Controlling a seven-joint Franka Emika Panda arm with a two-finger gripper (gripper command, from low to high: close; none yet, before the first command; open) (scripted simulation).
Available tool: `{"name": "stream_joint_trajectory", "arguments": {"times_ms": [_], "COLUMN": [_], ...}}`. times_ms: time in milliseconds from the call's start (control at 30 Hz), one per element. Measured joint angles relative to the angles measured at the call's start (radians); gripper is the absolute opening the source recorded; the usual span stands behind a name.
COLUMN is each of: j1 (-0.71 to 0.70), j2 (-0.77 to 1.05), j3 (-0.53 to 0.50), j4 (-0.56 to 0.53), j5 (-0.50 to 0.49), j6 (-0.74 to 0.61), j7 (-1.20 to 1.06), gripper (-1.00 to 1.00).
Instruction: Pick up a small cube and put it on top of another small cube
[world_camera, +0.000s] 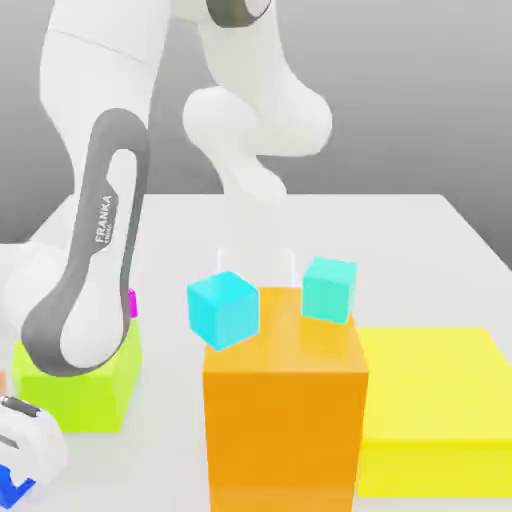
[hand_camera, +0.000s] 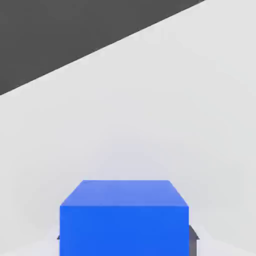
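The small cube (hand_camera: 124, 220) is plain deep blue and is held above the white table, close in front of the hand camera. A dark fingertip (hand_camera: 194, 235) presses against each of its sides, so my gripper (world_camera: 16, 474) is shut on it. In the exterior view the cube (world_camera: 10, 492) peeks out under the white hand at the lower left corner. A light cyan cube (world_camera: 223, 308) and a teal cube (world_camera: 329, 289) sit on a tall orange block (world_camera: 285, 420). A magenta cube (world_camera: 131, 303) is mostly hidden behind the arm's link.
A lime-green block (world_camera: 85, 385) stands just beyond the hand, with the magenta cube on it. A wide yellow block (world_camera: 435, 405) lies at the exterior view's right, beside the orange block. The arm's grey-and-white link (world_camera: 95, 250) leans over the green block.
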Motion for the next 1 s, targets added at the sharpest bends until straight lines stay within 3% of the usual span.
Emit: {"name": "stream_joint_trajectory", "arguments": {"times_ms": [267, 700, 1000], "j1": [0.083, 0.286, 0.41], "j2": [-0.23, -0.687, -1.013], "j3": [-0.073, 0.059, 0.257], "j4": [-0.018, -0.085, -0.238], "j5": [-0.113, -0.294, -0.384], "j6": [-0.161, -0.451, -0.679], "j7": [0.045, 0.071, 0.117], "gripper": [-1.0, -1.0, -1.0]}}
